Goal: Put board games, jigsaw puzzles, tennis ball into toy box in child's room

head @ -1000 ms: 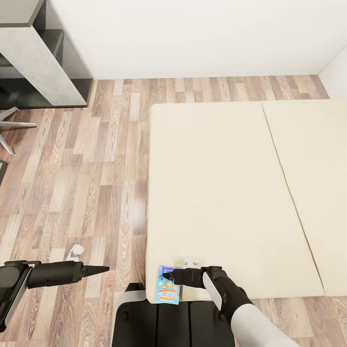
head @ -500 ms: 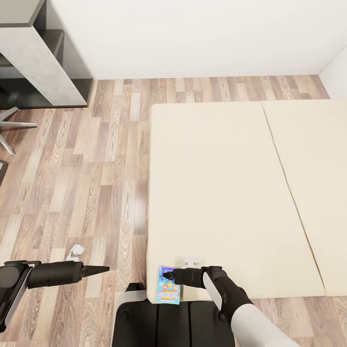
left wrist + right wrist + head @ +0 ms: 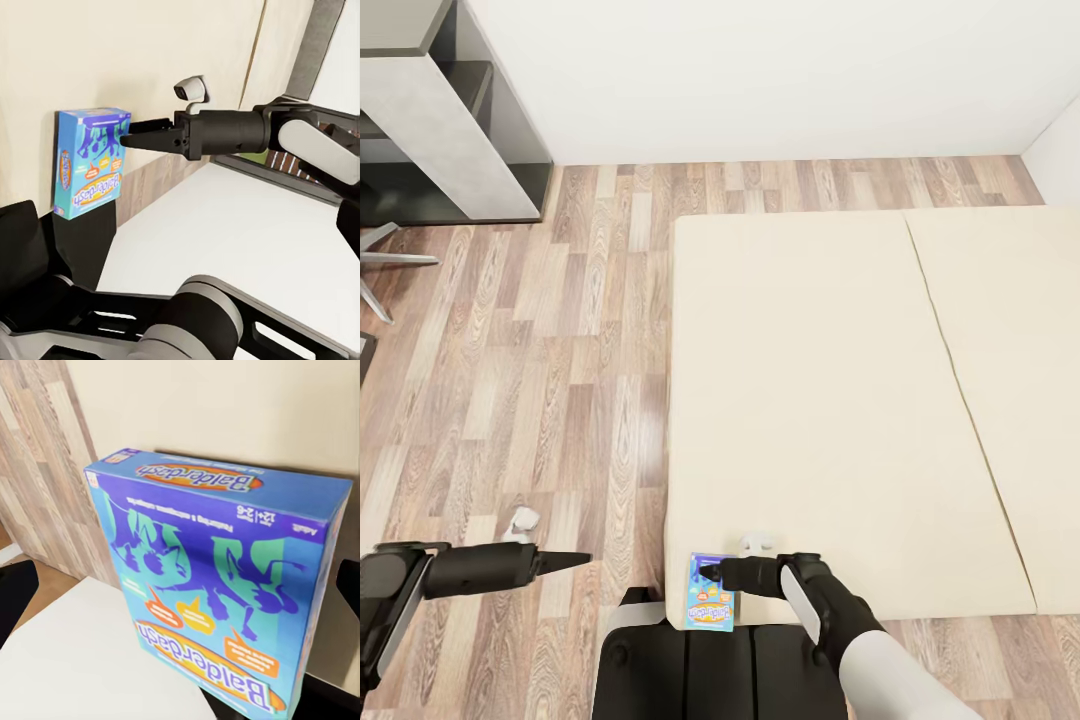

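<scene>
A blue cartoon board game [image 3: 710, 592] lies flat on the near left corner of the beige bed [image 3: 830, 400], its lower end over the mattress edge. The same box, lettered "Balderdash", is close up in the right wrist view [image 3: 217, 585] and also in the left wrist view [image 3: 90, 161]. My right gripper [image 3: 705, 573] reaches left over the box's top end and is open; its dark fingers [image 3: 15, 592] stand wide at either side of the box. My left gripper [image 3: 578, 559] hangs open over the floor, left of the bed, holding nothing.
Wood-plank floor [image 3: 540, 380] runs along the bed's left side. A grey desk unit [image 3: 450, 120] with dark shelves stands at the far left against the white wall, with chair legs [image 3: 385, 265] beside it. My own dark base [image 3: 700, 665] is at the bed's near edge.
Almost nothing differs: the view and the left arm have shifted by a few pixels, while the right gripper and the blue box stay where they were.
</scene>
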You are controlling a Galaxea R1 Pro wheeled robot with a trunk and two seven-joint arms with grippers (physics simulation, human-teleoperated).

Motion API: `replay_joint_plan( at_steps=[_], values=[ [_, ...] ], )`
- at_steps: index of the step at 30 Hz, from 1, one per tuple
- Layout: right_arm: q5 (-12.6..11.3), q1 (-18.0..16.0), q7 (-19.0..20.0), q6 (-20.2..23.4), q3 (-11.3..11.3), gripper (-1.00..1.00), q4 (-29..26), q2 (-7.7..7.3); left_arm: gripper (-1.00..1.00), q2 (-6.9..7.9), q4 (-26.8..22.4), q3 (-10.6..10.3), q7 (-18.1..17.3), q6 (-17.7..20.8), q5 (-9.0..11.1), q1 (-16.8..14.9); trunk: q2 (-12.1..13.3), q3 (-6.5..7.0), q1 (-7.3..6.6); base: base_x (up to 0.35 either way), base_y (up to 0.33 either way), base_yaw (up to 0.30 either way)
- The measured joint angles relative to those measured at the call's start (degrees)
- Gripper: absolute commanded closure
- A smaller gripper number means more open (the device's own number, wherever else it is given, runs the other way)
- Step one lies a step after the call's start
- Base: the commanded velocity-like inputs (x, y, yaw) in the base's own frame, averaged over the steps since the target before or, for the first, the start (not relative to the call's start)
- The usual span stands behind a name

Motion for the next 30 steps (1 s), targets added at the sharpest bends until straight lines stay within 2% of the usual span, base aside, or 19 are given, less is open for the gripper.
replay_joint_plan(
  at_steps=[9, 30],
  values=[
    [-0.05, 0.0, 0.04, 0.09, -0.24, -1.0, 0.02, -0.51, -1.0, -0.47, -0.01, 0.06, 0.0, 0.0, -0.03, 0.0, 0.0, 0.0, 0.0, 0.0, 0.0, 0.0],
    [-0.12, 0.0, 0.91, 0.99, 0.06, -1.0, 0.02, -0.4, -1.0, -0.49, 0.02, 0.11, 0.0, 0.0, -0.05, 0.0, 0.0, 0.0, 0.0, 0.0, 0.0, 0.0]
  ],
)
